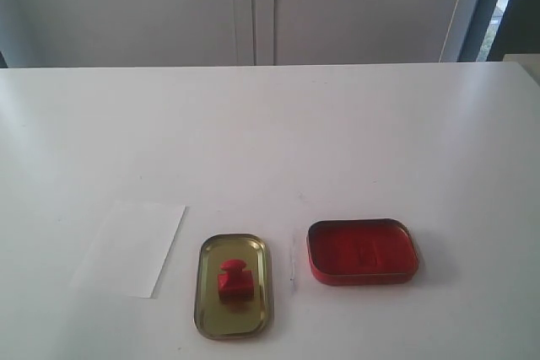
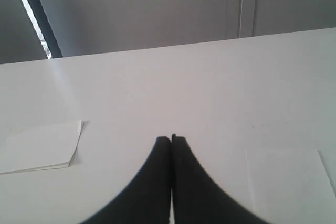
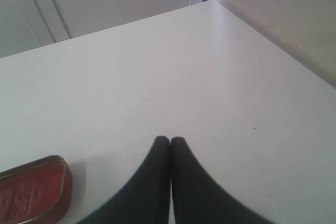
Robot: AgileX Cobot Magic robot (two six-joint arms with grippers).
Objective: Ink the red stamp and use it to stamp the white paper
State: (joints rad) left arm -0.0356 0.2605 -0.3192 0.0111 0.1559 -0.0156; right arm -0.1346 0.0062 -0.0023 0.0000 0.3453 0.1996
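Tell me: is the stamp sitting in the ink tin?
No: the stamp stands on the gold lid, beside the ink tin.

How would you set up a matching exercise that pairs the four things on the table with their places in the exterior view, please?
Things:
1. red stamp
2. white paper
3. gold lid
4. red ink tin

Places:
A. farthest right, open side up
B. standing upright inside another item
C. farthest left, lying flat
D. in the middle, between the sheet and the open tin

Pairs: 1-B, 2-C, 3-D, 4-A
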